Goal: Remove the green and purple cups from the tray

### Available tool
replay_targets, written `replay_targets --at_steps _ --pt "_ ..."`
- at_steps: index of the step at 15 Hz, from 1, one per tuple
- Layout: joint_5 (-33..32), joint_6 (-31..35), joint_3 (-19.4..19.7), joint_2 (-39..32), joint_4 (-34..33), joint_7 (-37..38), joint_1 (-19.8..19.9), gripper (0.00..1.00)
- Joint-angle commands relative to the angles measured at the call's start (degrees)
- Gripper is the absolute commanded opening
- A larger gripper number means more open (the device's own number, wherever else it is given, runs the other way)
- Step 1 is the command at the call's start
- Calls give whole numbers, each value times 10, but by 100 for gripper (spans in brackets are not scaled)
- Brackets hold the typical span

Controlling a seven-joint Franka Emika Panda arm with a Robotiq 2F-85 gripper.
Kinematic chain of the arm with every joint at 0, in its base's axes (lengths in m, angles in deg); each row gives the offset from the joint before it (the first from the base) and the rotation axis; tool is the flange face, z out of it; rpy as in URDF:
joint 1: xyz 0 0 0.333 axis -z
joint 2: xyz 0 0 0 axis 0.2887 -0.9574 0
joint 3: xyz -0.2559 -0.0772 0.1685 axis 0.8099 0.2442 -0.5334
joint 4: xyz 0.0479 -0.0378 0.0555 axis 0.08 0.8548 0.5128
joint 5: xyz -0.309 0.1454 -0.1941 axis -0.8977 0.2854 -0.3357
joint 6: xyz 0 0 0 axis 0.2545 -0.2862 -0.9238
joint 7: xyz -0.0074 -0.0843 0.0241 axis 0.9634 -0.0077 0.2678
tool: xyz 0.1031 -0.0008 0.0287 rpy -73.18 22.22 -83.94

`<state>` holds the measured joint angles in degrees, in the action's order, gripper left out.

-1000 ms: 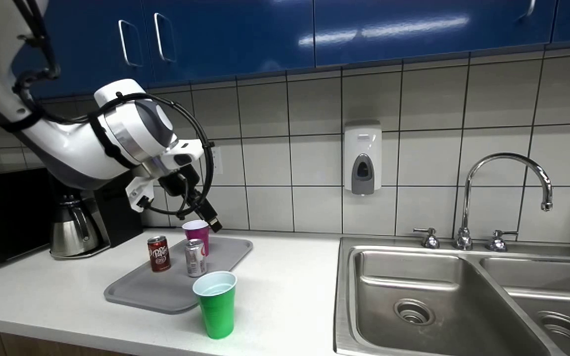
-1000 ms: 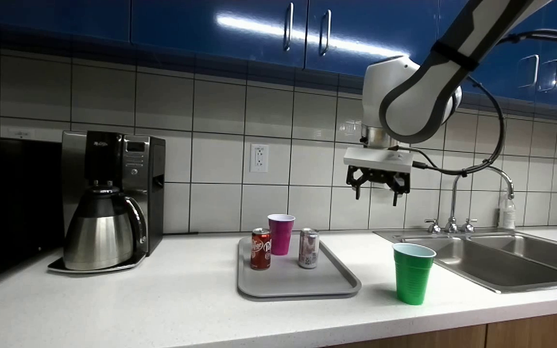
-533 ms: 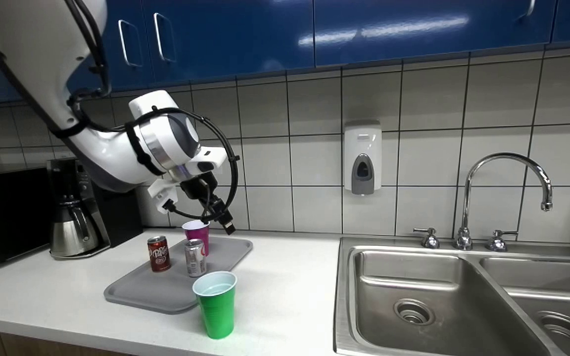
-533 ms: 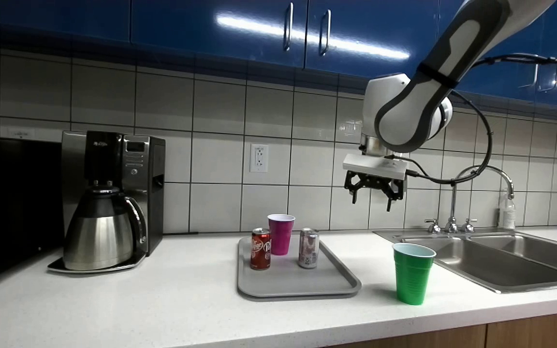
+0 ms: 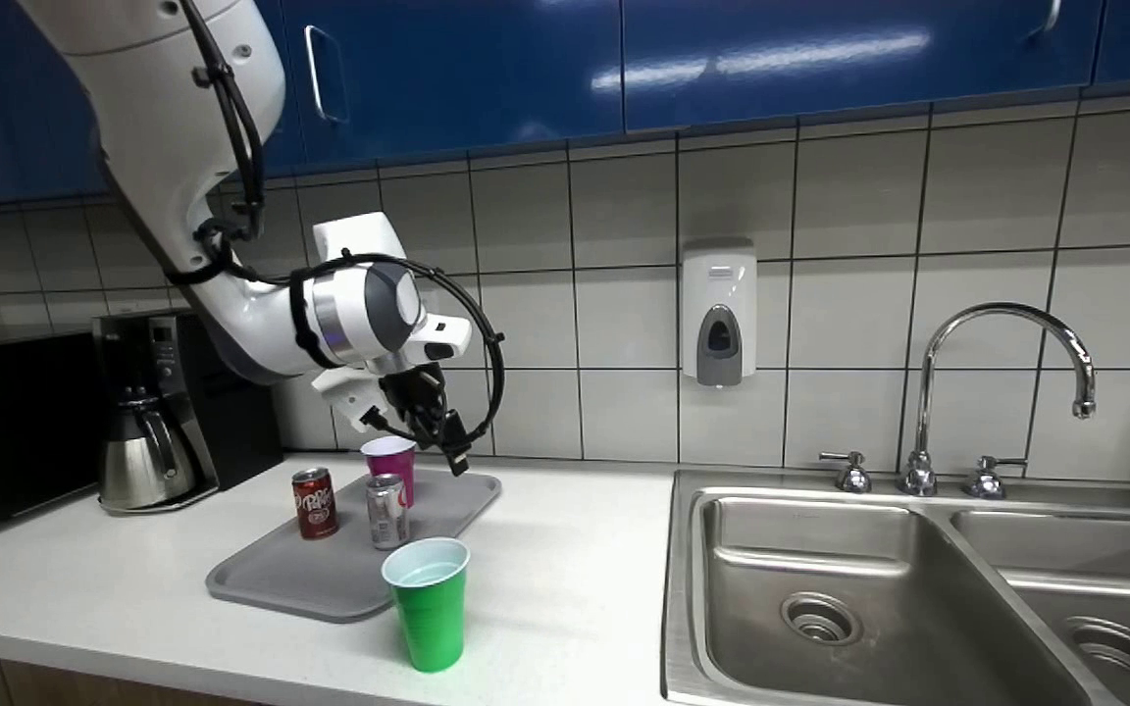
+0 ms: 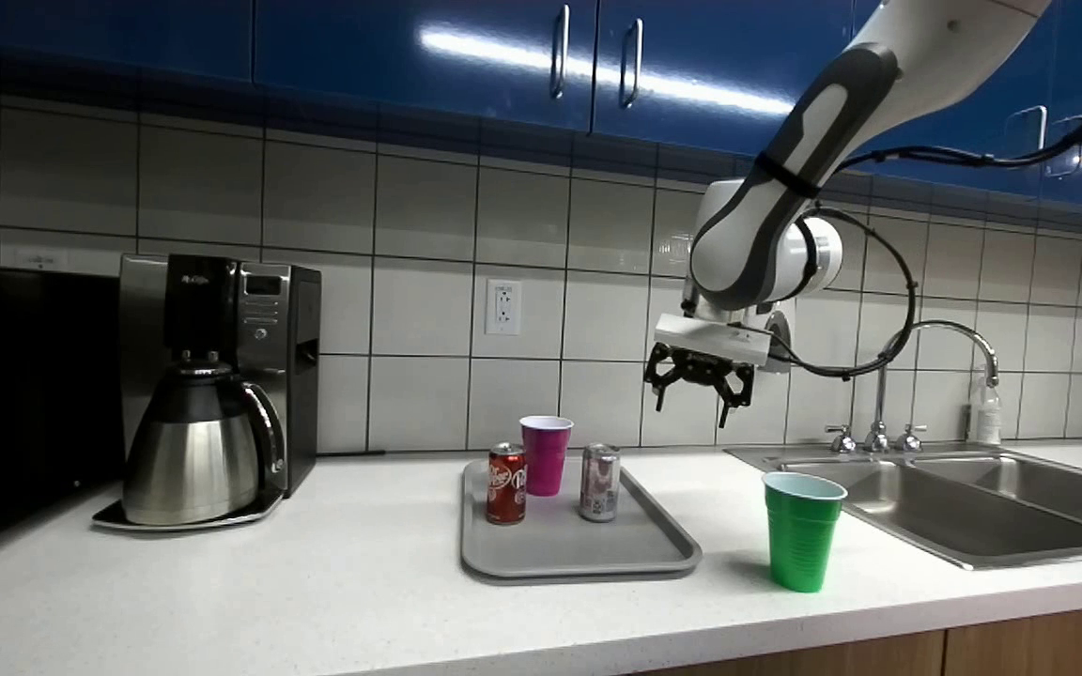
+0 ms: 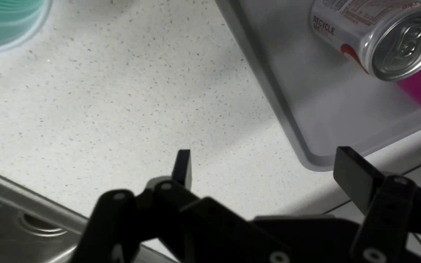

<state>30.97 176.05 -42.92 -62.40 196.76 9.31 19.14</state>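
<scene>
Over counter (image 6: 316, 582) near tray (image 6: 588, 554), claw (image 6: 691, 415) hangs with fingers (image 7: 355, 177) spread, nothing between them. Below it, off to one side, on tray: purple cup (image 6: 547, 453), upright, silver can (image 6: 600, 488) partly hiding it in wrist view, red can (image 6: 506, 483) near. Below claw toward the counter's front edge (image 6: 879, 624), well apart: green cup (image 6: 801, 537), off tray; that half looks done. Purple likely next: cross above rim height, angle fingers to miss both cans, descend straight, squeeze lightly, walls probably thin, lift straight up.

- Both exterior views face the wall (image 6: 419, 399), well back from the jaws.
- Wrist view looks down past the jaws, nearer the counter (image 7: 122, 109).
- All share the tray (image 6: 579, 552).
</scene>
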Motion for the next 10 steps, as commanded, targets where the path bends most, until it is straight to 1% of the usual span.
replay_targets --at_steps 1,6,10 --pt "52 -5 18 -25 -35 -82 -25 100" --pt "116 -11 20 -31 -51 -179 -37 100" --pt "131 -16 23 -32 -63 -229 -45 100"
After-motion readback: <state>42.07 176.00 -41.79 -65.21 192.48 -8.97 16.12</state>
